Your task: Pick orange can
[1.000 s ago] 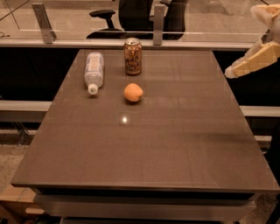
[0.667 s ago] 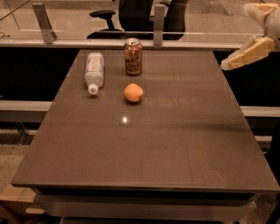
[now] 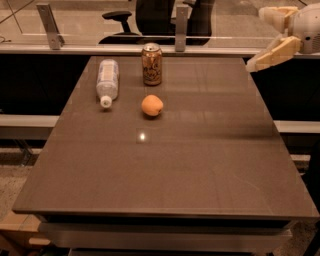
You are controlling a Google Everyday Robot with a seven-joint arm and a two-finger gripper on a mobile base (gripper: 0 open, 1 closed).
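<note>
Gripper (image 3: 260, 59), open, had edged nearer the can (image 3: 151, 63), seemingly mid-approach, well right of it.

Prob. office: desk chair (image 3: 152, 15) behind glass (image 3: 80, 20); gripper (image 3: 270, 54) top-right.

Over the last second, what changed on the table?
The gripper drifted left and slightly up, just off the far right corner of the table, toward the orange can. Nothing was taken hold of. The can, bottle and orange fruit stayed put.
</note>
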